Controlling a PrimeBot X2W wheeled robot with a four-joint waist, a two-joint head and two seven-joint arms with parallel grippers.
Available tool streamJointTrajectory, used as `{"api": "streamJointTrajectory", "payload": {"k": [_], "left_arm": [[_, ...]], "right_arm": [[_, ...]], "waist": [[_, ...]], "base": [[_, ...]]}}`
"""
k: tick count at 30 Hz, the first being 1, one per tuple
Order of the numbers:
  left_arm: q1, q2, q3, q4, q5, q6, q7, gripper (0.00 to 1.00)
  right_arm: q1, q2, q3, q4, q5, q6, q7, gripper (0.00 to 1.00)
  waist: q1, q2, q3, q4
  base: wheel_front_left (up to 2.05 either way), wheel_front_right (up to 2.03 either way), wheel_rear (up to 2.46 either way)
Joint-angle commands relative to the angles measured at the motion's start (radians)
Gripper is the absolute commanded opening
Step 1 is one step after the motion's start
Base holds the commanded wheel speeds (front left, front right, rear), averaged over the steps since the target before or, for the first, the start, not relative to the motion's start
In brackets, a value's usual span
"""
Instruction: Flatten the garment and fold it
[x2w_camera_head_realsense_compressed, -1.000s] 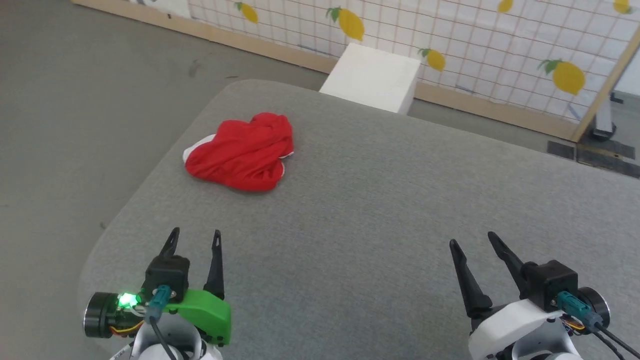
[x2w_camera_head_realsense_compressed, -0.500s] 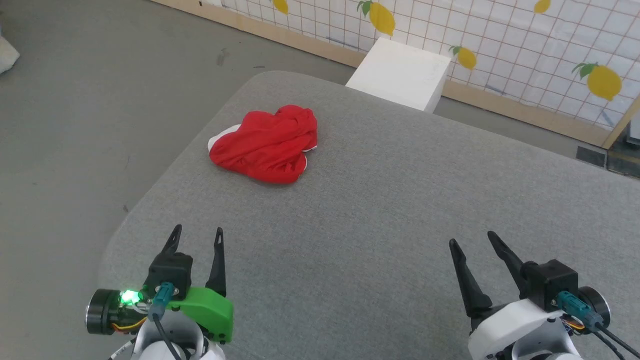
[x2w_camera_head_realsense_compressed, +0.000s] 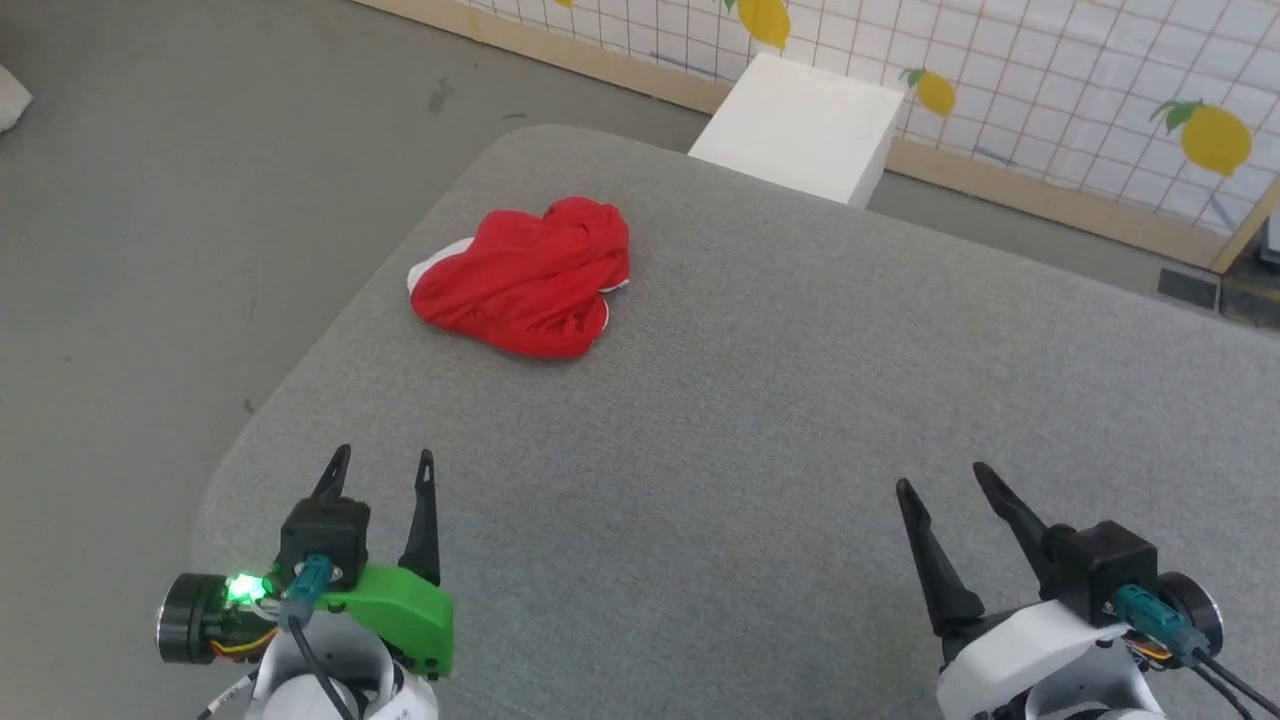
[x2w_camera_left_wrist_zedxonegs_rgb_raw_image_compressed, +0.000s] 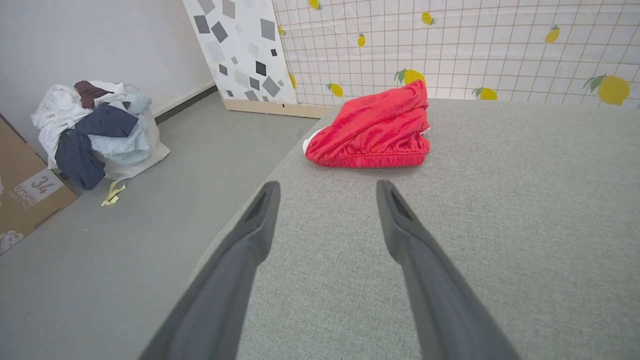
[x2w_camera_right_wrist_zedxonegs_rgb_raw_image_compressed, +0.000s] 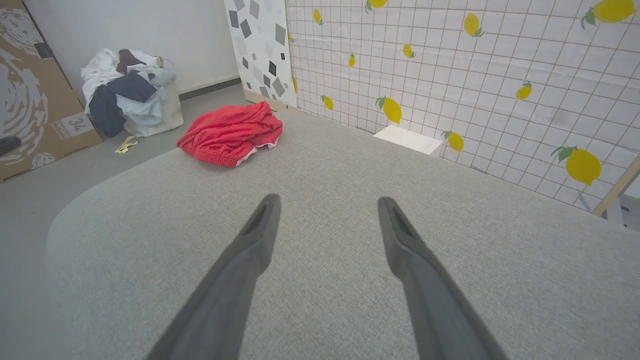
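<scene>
Since a second ago, whole head view displaced by camera motion: garment (x2w_camera_head_realsense_compressed: 520, 280) and white block (x2w_camera_head_realsense_compressed: 800, 130) further right and slightly higher in the frame, crumple of the garment unchanged, both hands at the same low corners.

Nearest, lower left: left hand (x2w_camera_head_realsense_compressed: 383, 455), two dark fingers spread apart with nothing between them, tips over bare grey tabletop (x2w_camera_head_realsense_compressed: 750, 420); green bracket (x2w_camera_head_realsense_compressed: 400, 612) and lit green lamp (x2w_camera_head_realsense_compressed: 240, 588) at its wrist. Lower right: right hand (x2w_camera_head_realsense_compressed: 943, 477), fingers likewise wide apart and empty, above the same cloth-covered surface, well apart from the left hand.

Further out, near the rounded far-left corner of the tabletop: the garment, bright red shorts bunched into a loose heap, white trim at its left edge and at its near right edge, gathered elastic edge toward the left hand in the left wrist view. Well ahead of the left hand, touched by neither hand; further still from the right hand, diagonally across the surface.

Beyond the tabletop's far edge: the white block by the grey floor (x2w_camera_head_realsense_compressed: 150, 250), in front of a wood-framed grid panel (x2w_camera_head_realsense_compressed: 1050, 90) printed with lemons. In the left wrist view, off to the left: heap of mixed clothing (x2w_camera_left_wrist_zedxonegs_rgb_raw_image_compressed: 95, 130) by the wall, cardboard box (x2w_camera_left_wrist_zedxonegs_rgb_raw_image_compressed: 25, 195) near it, panel with grey squares (x2w_camera_left_wrist_zedxonegs_rgb_raw_image_compressed: 240, 50) further back.
</scene>
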Motion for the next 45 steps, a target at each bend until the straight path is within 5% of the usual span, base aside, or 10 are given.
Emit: {"api": "streamJointTrajectory", "payload": {"k": [1,8,18,30,40,41,42,45], "left_arm": [[-0.032,0.009,0.003,-0.007,-0.014,-0.006,0.011,1.0],[-0.157,0.056,0.017,0.0,-0.059,-0.071,0.102,1.0],[-0.535,0.214,0.023,0.129,-0.191,-0.212,0.294,1.0],[-0.853,0.497,-0.214,0.321,-0.58,-0.223,0.646,1.0],[-0.906,0.528,-0.194,0.467,-0.752,-0.222,0.806,1.0],[-0.903,0.528,-0.193,0.473,-0.761,-0.222,0.816,0.86],[-0.9,0.527,-0.193,0.478,-0.771,-0.222,0.826,0.0],[-0.89,0.531,-0.197,0.477,-0.78,-0.222,0.829,0.0]], "right_arm": [[-0.007,-0.008,-0.003,-0.012,-0.004,-0.002,0.005,1.0],[-0.03,-0.047,-0.016,-0.075,-0.027,-0.002,0.031,1.0],[-0.09,-0.107,-0.055,-0.169,-0.055,-0.002,0.051,1.0],[-0.148,-0.12,-0.077,-0.207,-0.076,-0.002,0.028,1.0],[-0.157,-0.106,-0.079,-0.197,-0.092,-0.002,0.004,1.0],[-0.158,-0.105,-0.08,-0.196,-0.093,-0.002,0.003,1.0],[-0.158,-0.103,-0.081,-0.194,-0.094,-0.002,0.001,1.0],[-0.156,-0.099,-0.085,-0.189,-0.098,-0.002,-0.002,1.0]], "waist": [[0.0,0.0,0.034,-0.023],[0.0,0.0,0.17,-0.075],[0.0,0.0,0.391,-0.165],[0.0,0.0,0.547,-0.263],[0.0,0.0,0.587,-0.299],[0.0,0.0,0.587,-0.3],[0.0,0.0,0.587,-0.301],[0.0,0.0,0.579,-0.297]], "base": [[0.0,0.0,0.0],[0.0,0.0,0.0],[0.0,0.0,0.0],[0.0,0.0,0.0],[0.0,0.0,0.0],[0.0,0.0,0.0],[0.0,0.0,0.0],[0.0,0.0,0.0]]}}
